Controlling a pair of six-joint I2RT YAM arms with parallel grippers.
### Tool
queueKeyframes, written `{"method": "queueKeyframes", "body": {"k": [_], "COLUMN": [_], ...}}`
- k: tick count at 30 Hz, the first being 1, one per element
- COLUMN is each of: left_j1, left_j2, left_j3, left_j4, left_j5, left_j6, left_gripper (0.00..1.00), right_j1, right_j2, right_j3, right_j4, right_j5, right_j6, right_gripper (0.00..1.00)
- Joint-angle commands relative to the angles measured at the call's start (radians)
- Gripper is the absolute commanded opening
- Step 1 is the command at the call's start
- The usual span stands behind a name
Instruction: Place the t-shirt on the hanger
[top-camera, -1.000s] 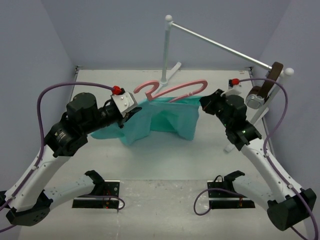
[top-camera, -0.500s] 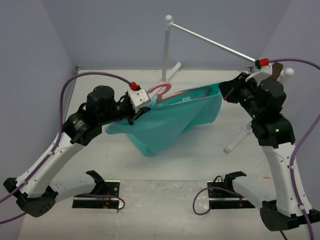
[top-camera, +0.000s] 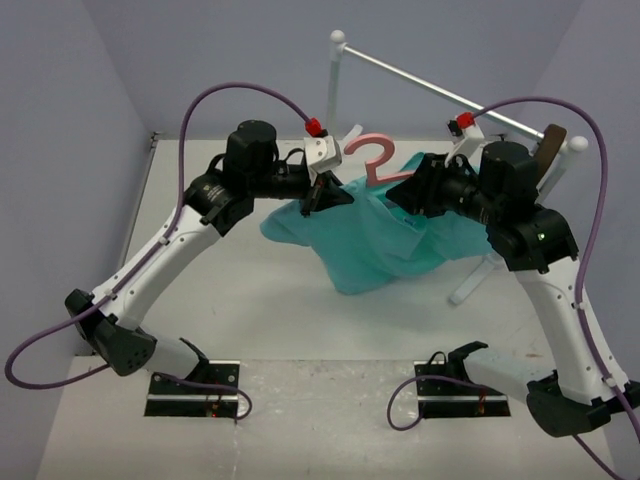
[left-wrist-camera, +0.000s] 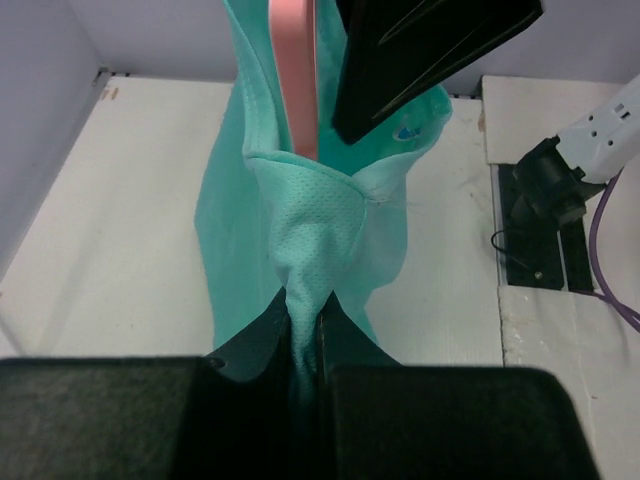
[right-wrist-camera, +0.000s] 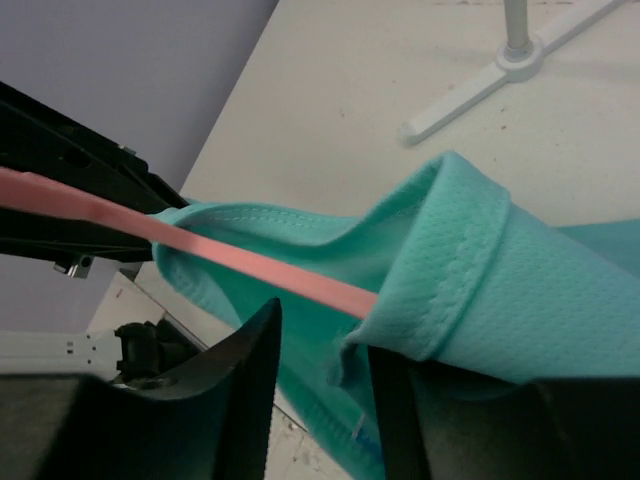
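Note:
The teal t-shirt (top-camera: 380, 240) hangs in the air between both arms, bunched and draping down toward the table. The pink hanger (top-camera: 375, 155) pokes its hook out above the shirt, and its pink arm (right-wrist-camera: 250, 265) runs inside the neck opening. My left gripper (top-camera: 328, 195) is shut on a pinched fold of the t-shirt (left-wrist-camera: 305, 300), with the hanger's bar (left-wrist-camera: 293, 80) straight ahead of it. My right gripper (top-camera: 405, 195) is open, its jaws apart (right-wrist-camera: 322, 335). A hemmed edge of the shirt (right-wrist-camera: 470, 270) lies draped over its right finger.
The silver rack rod (top-camera: 430, 90) slants across the back on white posts, with a brown object (top-camera: 548, 150) at its right end. The rack's white foot (right-wrist-camera: 520, 60) rests on the table under the right arm. Two black arm mounts (top-camera: 195, 390) sit at the near edge.
The right arm rose and both arms drew together, holding the shirt and hanger above the table. The right gripper's jaws parted from shut.

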Motion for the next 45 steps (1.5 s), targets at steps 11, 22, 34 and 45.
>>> {"method": "queueKeyframes", "body": {"k": [11, 22, 34, 45], "left_j1": [0.104, 0.078, 0.067, 0.059], "left_j2": [0.159, 0.169, 0.248, 0.242], "left_j3": [0.062, 0.025, 0.071, 0.078], "left_j4": [-0.069, -0.104, -0.173, -0.303], "left_j5": [0.519, 0.383, 0.529, 0.538], "left_j6": [0.138, 0.142, 0.185, 0.287], "left_gripper": [0.0, 0.0, 0.0, 0.0], "right_j1": [-0.032, -0.016, -0.012, -0.013], "right_j2": [-0.125, 0.048, -0.132, -0.017], "right_j3": [0.171, 0.172, -0.147, -0.102], "right_j4": [-0.132, -0.185, 0.185, 0.342], "right_j5": [0.034, 0.185, -0.264, -0.363], "right_j6": [-0.255, -0.247, -0.362, -0.298], "right_gripper": [0.71, 0.61, 0.65, 0.24]}}
